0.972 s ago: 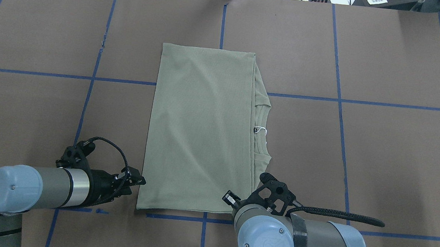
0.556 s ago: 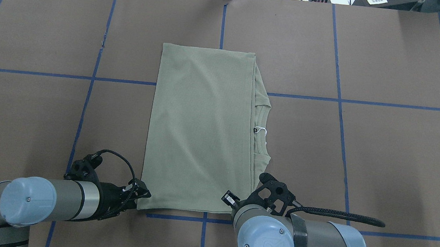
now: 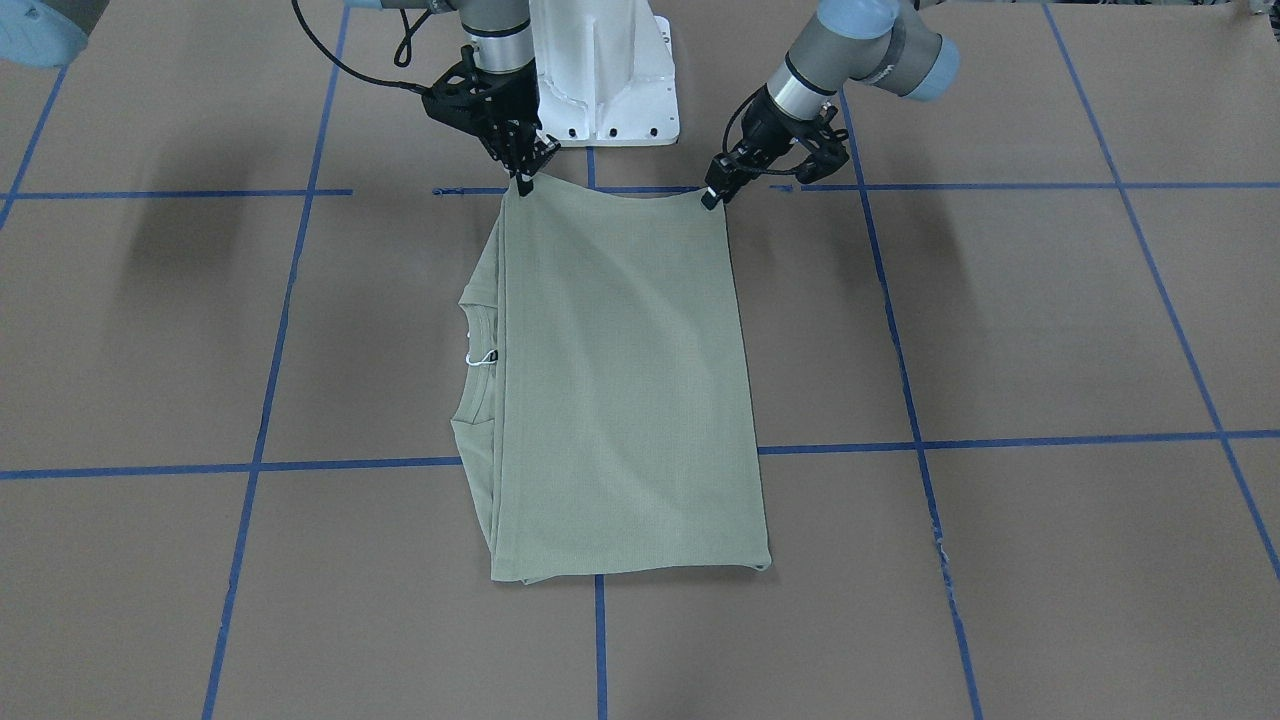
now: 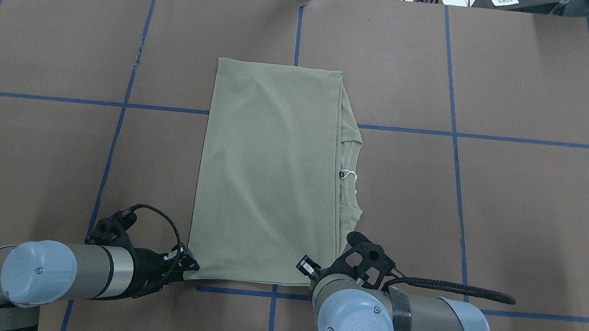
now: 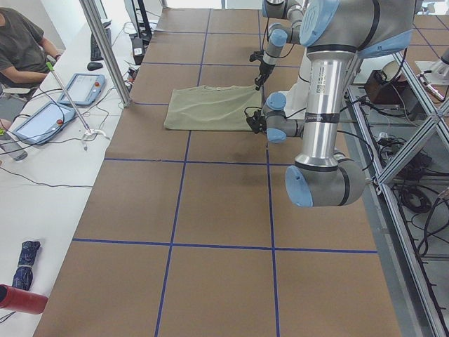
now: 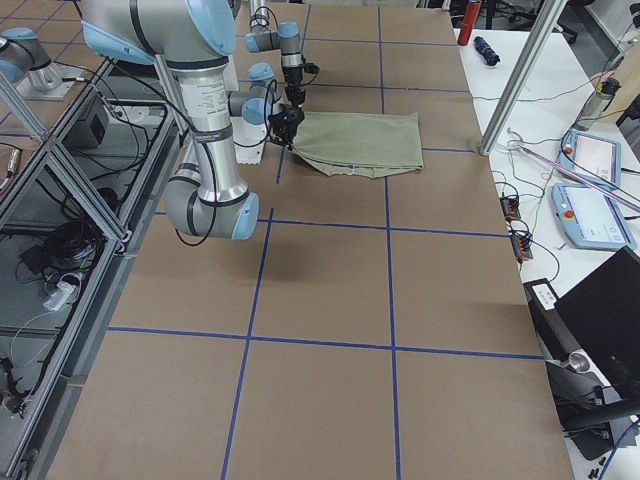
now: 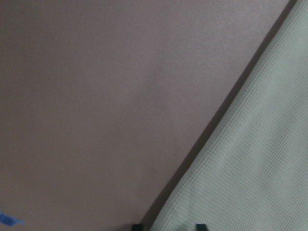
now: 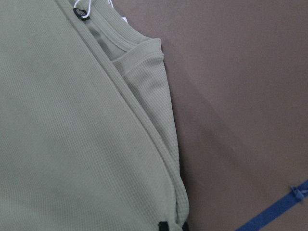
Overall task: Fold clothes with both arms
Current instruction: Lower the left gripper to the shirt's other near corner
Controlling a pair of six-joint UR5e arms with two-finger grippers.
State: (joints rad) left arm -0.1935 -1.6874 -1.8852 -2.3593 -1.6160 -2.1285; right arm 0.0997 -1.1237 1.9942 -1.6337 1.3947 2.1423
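Overhead exterior view shows the sage-green shirt (image 4: 267,174) lying flat in the middle of the table (image 4: 509,205). It is folded into a long rectangle with one short edge toward the robot. The left gripper (image 4: 192,269) is at the near corner on the robot's left. In the left wrist view its two fingertips (image 7: 199,226) stand spread, with the shirt's edge between them and not squeezed. The right arm (image 4: 419,320) covers its own gripper and the other near corner in this view. From the front-facing camera the right gripper (image 3: 522,180) is at that corner. In the right wrist view its fingertips (image 8: 163,225) are close together and pinch the stacked edges of cloth.

A white pedestal base (image 3: 600,70) stands just behind the shirt's near edge, between both arms. Across the table from the robot, a person (image 5: 24,42) sits at a white side desk with two tablets (image 5: 38,121), well apart from the shirt.

The table cover is matte brown paper, divided into big squares by blue tape (image 4: 489,137). The shirt is a fine waffle-like knit. Its ribbed round collar (image 4: 350,154) shows along the right long side, with a white string (image 4: 348,175) looped there.
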